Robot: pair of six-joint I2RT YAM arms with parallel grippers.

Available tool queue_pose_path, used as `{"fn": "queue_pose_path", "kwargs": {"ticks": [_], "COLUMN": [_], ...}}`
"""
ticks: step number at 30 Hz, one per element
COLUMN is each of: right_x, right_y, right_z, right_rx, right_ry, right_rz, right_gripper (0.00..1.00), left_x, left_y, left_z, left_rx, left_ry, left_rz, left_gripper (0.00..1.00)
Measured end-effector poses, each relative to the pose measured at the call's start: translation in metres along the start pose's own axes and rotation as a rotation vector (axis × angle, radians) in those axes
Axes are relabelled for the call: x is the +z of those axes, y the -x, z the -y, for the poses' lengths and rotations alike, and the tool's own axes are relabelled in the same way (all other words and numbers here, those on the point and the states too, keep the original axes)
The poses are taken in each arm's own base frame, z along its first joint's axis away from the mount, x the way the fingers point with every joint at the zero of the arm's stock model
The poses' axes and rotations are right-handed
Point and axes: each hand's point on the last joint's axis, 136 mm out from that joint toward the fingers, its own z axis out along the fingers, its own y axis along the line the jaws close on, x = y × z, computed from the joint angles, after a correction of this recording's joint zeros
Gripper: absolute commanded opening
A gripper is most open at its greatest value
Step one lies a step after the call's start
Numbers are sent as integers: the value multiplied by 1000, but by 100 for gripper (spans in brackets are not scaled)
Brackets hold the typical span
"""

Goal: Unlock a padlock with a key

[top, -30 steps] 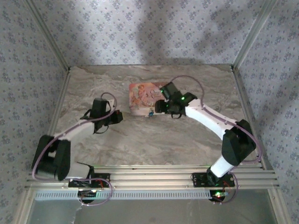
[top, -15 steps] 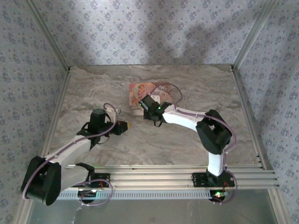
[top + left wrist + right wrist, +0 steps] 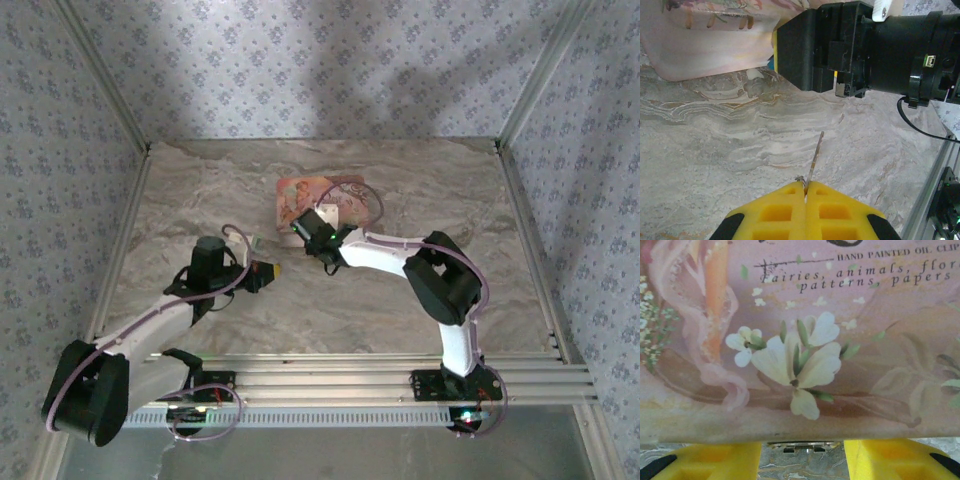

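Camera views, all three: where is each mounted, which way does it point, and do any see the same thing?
Top external: fixed above and behind the arms, looking down on the table; the left arm and right arm show, bases nearest.
Left wrist: on the left arm, looking along its yellow end effector, shut on the key, toward the right arm and pink box.
Right wrist: on the right arm, close against the pink box; its yellow fingertips show at the bottom.
Shared: both wrist views catch the pink box.
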Motion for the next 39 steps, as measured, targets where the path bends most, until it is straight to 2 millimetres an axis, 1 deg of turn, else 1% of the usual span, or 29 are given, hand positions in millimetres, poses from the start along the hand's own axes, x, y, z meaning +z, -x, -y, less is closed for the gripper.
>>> {"fn": "queue_pose_path", "kwargs": {"ticks": [8,15,20,22,26,29,33,39], "right_x": [6,18,20,21,23,23,23,17], "right_y": [-1,-6,-7,-6,-2,0,-1,-2], "right_z": [3,2,2,1,0,1,0,-2], "right_rx": [6,-5,-22,-28,-43,-57,-75,-114], "right_ry": [-27,-42,-43,-42,-41,-40,-33,9], "right_rz": [14,5,4,5,11,13,5,-35], "right_gripper": [46,44,40,36,23,16,9,2], "left_x": [-5,-6,-9,-10,-12,-12,-12,-12], "left_y": [4,-4,-6,-7,-8,-10,-13,-17], "left_z": [5,2,3,4,4,4,4,12], "left_rx": [24,17,22,23,26,32,34,79], "left_ry": [-10,-5,-7,-8,-4,-4,-6,-35], "left_rz": [23,12,19,21,20,19,17,24], "left_gripper": [0,0,0,0,0,0,0,0]}}
